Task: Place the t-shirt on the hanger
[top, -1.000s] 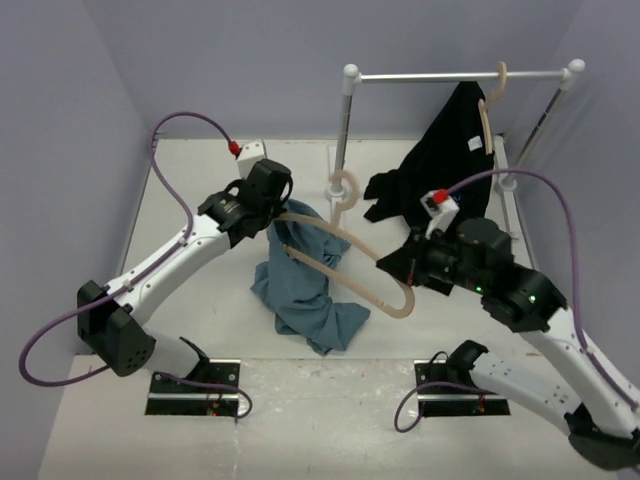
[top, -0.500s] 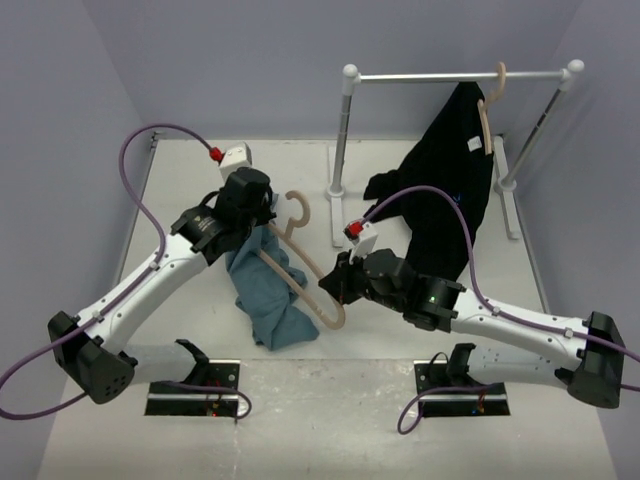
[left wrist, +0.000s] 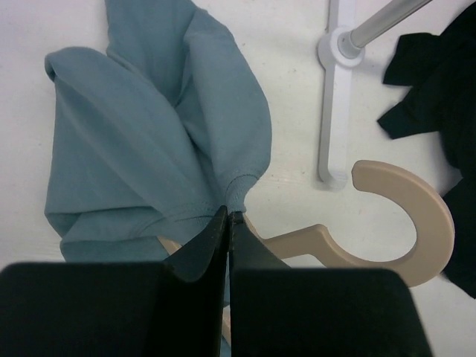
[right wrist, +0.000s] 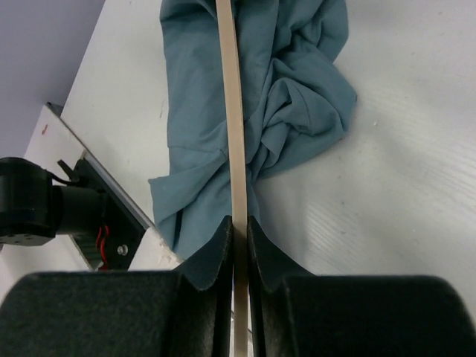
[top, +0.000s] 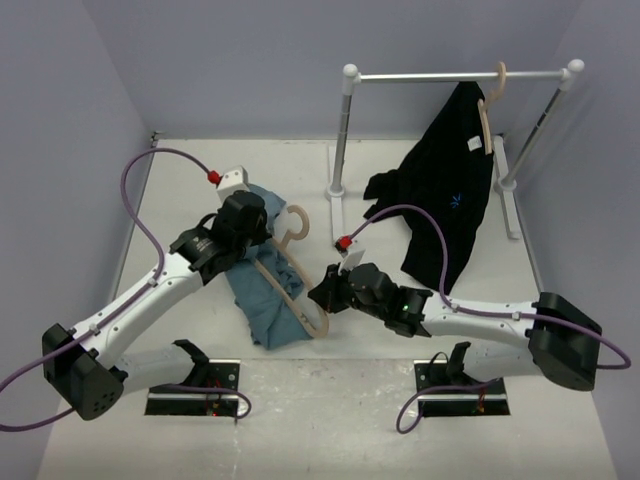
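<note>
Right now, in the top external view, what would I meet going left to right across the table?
t-shirt → right gripper, shut on the hanger → black garment → rack's right post. The left gripper and the hanger overlap the t-shirt, so both are left out.

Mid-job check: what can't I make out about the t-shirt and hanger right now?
1. Left wrist view: the left gripper covers the arms of the hanger, so whether either is inside the t-shirt is hidden.
2. Right wrist view: the top edge cuts off the hanger past the right gripper; no hook visible.
3. Top view: the left arm hides the pinch point.
</note>
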`<state>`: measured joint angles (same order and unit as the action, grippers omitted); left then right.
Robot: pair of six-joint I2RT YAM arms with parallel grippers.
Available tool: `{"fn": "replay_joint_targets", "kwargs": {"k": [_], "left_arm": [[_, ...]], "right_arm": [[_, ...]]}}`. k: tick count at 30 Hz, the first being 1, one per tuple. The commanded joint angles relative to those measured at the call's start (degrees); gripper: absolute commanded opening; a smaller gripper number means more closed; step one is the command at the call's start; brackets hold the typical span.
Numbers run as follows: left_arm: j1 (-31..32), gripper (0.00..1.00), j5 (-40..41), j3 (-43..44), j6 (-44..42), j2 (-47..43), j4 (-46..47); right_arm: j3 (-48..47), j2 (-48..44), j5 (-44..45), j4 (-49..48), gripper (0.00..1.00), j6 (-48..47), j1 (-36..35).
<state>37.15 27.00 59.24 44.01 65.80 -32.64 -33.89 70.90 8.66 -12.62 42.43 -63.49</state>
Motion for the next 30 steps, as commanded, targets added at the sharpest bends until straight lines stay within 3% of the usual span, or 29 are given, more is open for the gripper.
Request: {"fn": "replay_joint_targets", "kwargs": {"k": [1, 6, 10, 12, 15, 24, 30], "left_arm": [[0.1, 0.00, 0.4, -2.1, 1.4, -1.0, 4.0], [0.1, 0.00, 0.7, -5.9, 1.6, -3.4, 4.9], [0.1, 0.00, 1.0, -6.8, 1.4, -4.5, 4.4], [0.1, 0.00, 1.3, -7.1, 1.2, -5.0, 4.0], [0.0, 0.00, 1.9, -7.2, 1.0, -5.5, 3.4], [-2.4, 0.00, 8.8, 2.8, -1.6, -1.8, -3.7], [-4.5, 0.00, 9.3, 16.3, -5.7, 6.6, -4.5]], "right_arm": [[1.0, 4.9, -3.4, -10.3, 0.12, 3.3, -0.6], [3.6, 11.9, -8.2, -20.5, 0.18, 5.9, -0.8], [3.8, 17.2, -10.6, -26.9, 0.29, 7.4, -0.7], [3.4, 18.3, -10.7, -27.9, 0.23, 7.7, -0.7], [2.4, 18.7, -9.5, -27.8, 0.02, 7.4, -0.7], [5.0, 2.3, 6.4, -14.4, 0.00, 10.2, -2.1], [-0.6, -5.6, 12.5, 4.4, 0.00, 10.2, -7.3]]}}
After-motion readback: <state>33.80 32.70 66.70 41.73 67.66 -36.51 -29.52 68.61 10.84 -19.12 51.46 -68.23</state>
